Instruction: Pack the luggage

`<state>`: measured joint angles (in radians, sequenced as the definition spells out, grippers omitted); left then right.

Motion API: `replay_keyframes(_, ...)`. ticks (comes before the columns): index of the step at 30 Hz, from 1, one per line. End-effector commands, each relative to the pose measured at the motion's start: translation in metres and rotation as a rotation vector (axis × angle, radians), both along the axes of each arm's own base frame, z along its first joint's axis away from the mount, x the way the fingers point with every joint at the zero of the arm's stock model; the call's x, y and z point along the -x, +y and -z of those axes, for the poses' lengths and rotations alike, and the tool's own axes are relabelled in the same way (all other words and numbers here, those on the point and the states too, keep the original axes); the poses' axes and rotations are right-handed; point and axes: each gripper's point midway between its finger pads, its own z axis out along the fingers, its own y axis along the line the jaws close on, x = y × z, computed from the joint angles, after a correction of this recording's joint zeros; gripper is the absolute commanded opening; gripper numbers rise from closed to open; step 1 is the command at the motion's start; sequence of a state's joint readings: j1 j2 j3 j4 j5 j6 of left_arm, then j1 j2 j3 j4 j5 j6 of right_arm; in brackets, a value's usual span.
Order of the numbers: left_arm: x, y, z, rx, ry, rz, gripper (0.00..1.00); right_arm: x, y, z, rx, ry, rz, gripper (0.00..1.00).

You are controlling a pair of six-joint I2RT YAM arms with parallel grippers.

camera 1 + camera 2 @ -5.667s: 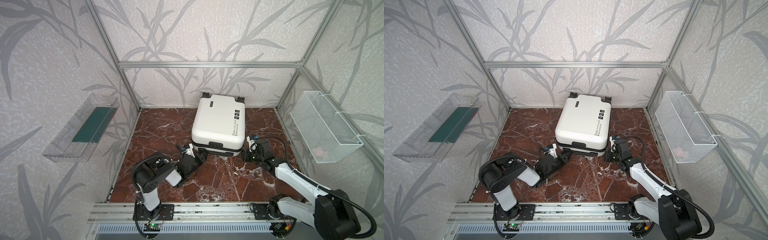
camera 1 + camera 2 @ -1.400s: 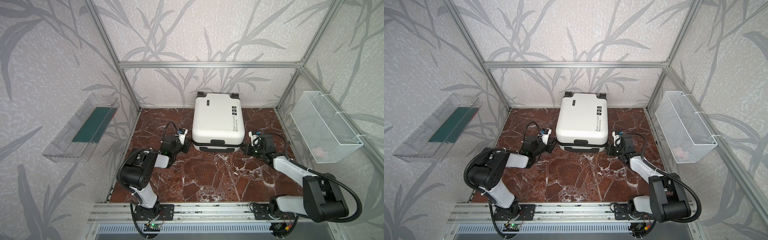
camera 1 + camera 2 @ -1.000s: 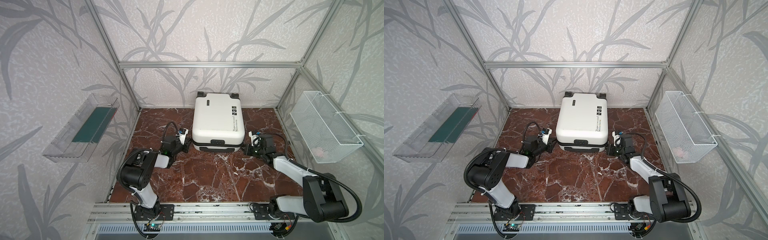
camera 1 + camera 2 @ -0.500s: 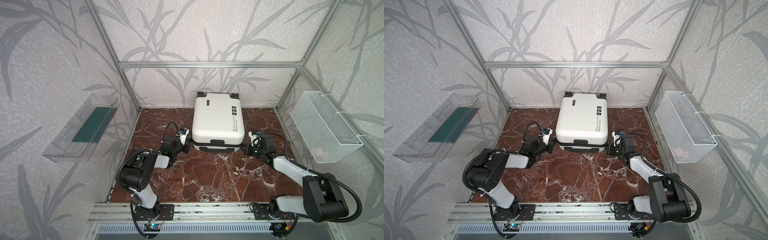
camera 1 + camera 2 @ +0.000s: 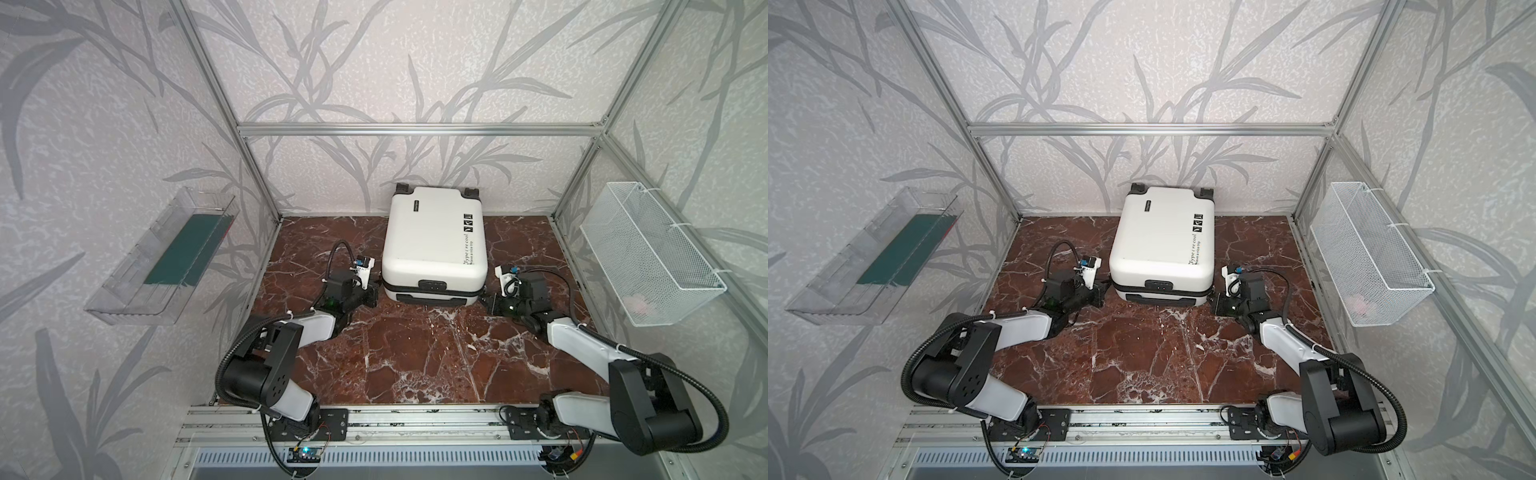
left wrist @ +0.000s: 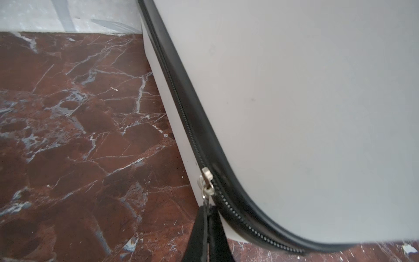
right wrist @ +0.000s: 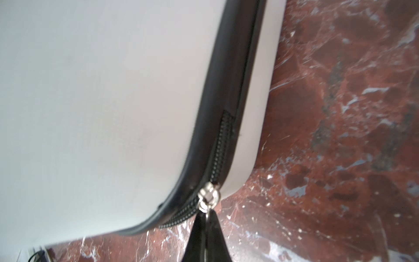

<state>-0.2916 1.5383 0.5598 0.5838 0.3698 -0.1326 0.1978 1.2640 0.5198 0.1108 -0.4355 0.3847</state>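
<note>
We have the luggage lying flat and closed on the counter, between the two grippers and just ahead of them, with its wheeled end on the side far from both. The left gripper sits at one near corner with its jaws pressed together on the left zipper pull. In the left wrist view its black fingers pinch the tab hanging from the silver slider. The right gripper does the same at the opposite near corner, pinching the right zipper pull

We judge the shell stiff, smooth and slippery, and far too broad for either gripper to span, so the sound holds are the small parts – the pulls and the handle fitting on the edge facing the grippers. The thin metal tabs could slip from a pinch if dragged at an angle to the seam, and the rounded corners are where the zip is likeliest to bind. The case looks light enough to slide on the polished counter

Black print along the lid edge nearer the right gripper seems to read "Type i re cool" over "have a nice trip", with three small pictograms beyond it; the little logo plate is too small to read
</note>
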Motion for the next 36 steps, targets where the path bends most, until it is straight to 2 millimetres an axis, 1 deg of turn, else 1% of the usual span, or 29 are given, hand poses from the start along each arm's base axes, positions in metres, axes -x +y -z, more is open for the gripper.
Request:
replay_keyframes(1, -0.014, -0.007, -0.023, 0.028, -0.037, -0.022, 0.00, 0.030, 0.017, 0.008, 0.041, 0.045, -0.101, 0.00)
replay_keyframes(5, -0.021, -0.004, -0.022, 0.018, -0.032, -0.048, 0.00, 0.040, 0.021, 0.007, 0.072, 0.033, -0.127, 0.00)
replay_keyframes(9, -0.029, -0.001, -0.022, 0.004, -0.034, -0.080, 0.00, 0.044, 0.024, -0.002, 0.060, -0.005, -0.148, 0.00)
replay_keyframes(14, -0.046, 0.009, -0.025, -0.046, -0.041, -0.145, 0.00, 0.048, 0.029, -0.012, 0.043, -0.044, -0.182, 0.00)
replay_keyframes(18, -0.061, 0.012, -0.026, -0.074, -0.035, -0.161, 0.00, 0.052, 0.034, -0.010, 0.028, -0.051, -0.209, 0.00)
replay_keyframes(23, -0.075, 0.012, -0.029, -0.073, -0.032, -0.162, 0.00, 0.067, 0.050, -0.006, 0.057, -0.067, -0.308, 0.00)
replay_keyframes(26, -0.078, 0.010, -0.031, -0.070, -0.033, -0.158, 0.00, 0.079, 0.060, -0.004, 0.100, -0.094, -0.374, 0.00)
replay_keyframes(28, -0.077, 0.009, -0.029, -0.067, -0.029, -0.153, 0.00, 0.083, 0.065, -0.004, 0.107, -0.121, -0.396, 0.00)
replay_keyframes(32, -0.073, 0.010, -0.027, -0.060, -0.026, -0.154, 0.00, 0.077, 0.066, -0.007, 0.079, -0.120, -0.349, 0.00)
replay_keyframes(34, -0.071, 0.011, -0.025, -0.054, -0.026, -0.158, 0.00, 0.073, 0.076, -0.016, 0.010, -0.131, -0.333, 0.00)
replay_keyframes(36, -0.069, 0.010, -0.024, -0.048, -0.026, -0.156, 0.00, 0.073, 0.087, -0.023, -0.015, -0.149, -0.330, 0.00)
